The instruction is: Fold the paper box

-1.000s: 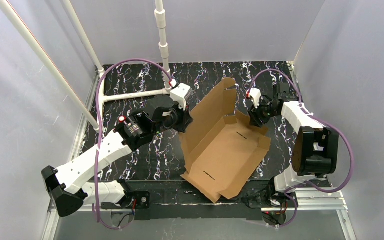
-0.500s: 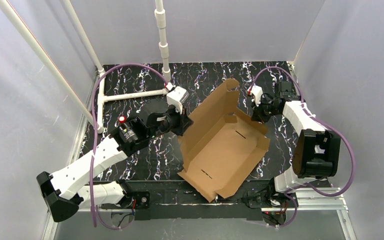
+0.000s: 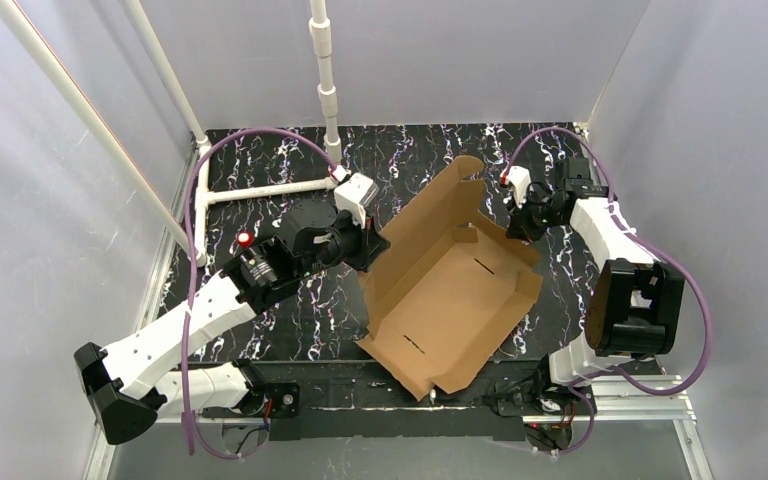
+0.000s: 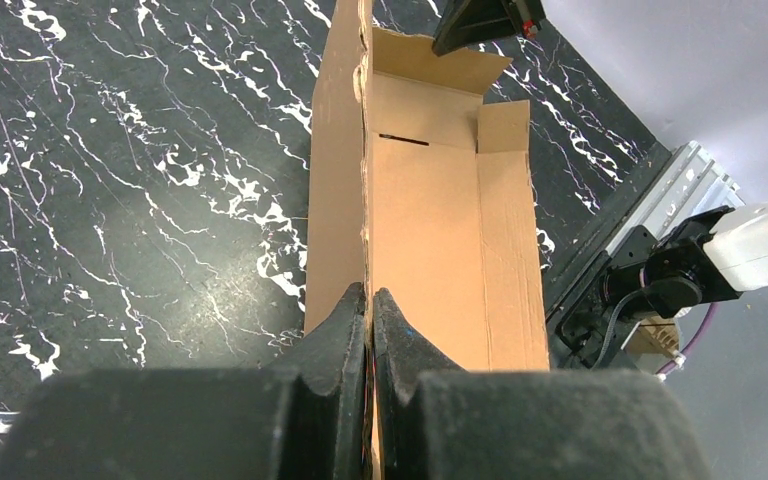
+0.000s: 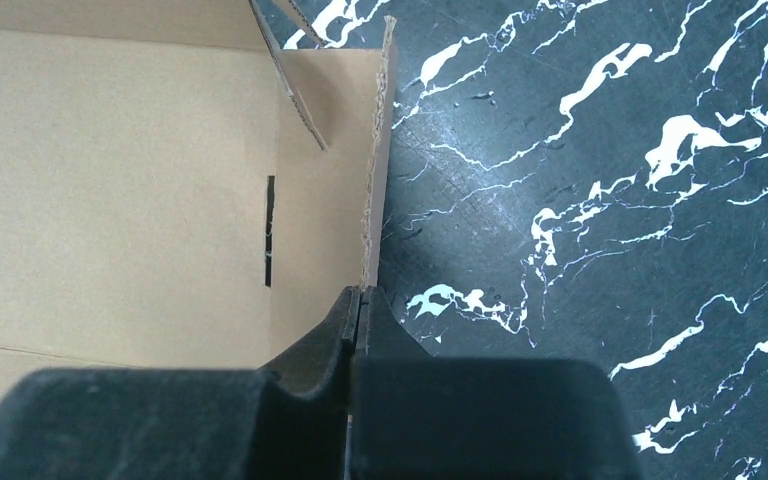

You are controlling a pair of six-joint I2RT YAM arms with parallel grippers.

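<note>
Right jaws have closed on a flap of the paper box (image 3: 450,290)

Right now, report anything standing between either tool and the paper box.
Nothing visible does. The left tool is shut on the paper box's raised left wall, and the right tool is shut on the edge of its far right wall.

Left wrist cam, what I've got: left gripper (image 4: 370,297) pinched tight on the upright wall of the paper box (image 4: 440,230). Slit (image 4: 403,140) at the box's far end, marble table (image 4: 110,170) on the left.
</note>
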